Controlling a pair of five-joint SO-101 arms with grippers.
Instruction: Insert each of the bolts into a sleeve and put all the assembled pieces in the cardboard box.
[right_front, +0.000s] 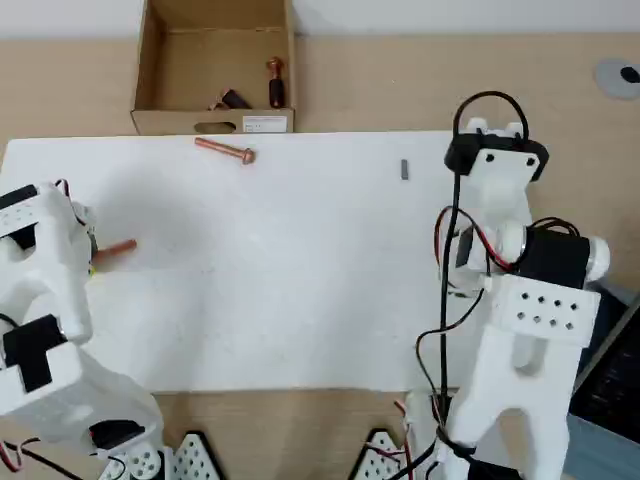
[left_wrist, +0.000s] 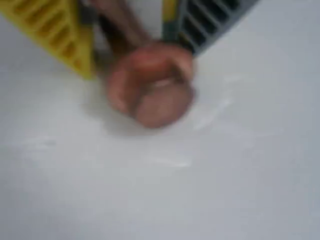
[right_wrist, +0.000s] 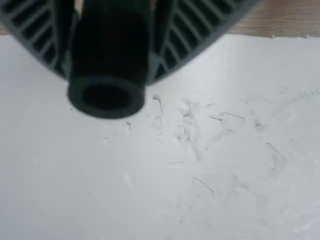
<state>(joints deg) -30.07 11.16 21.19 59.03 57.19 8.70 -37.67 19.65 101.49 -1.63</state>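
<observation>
My left gripper is shut on a copper bolt, whose head points down at the white board between the yellow and grey fingers. From above, that bolt sticks out of the left gripper at the board's left side. A black sleeve is clamped in my right gripper, its open end facing the board. Another copper bolt lies loose near the board's far edge, just in front of the cardboard box. Two assembled pieces lie in the box.
The white board covers most of the wooden table. A small grey piece sits on the board near the right arm. The box stands beyond the board's far edge, left of centre.
</observation>
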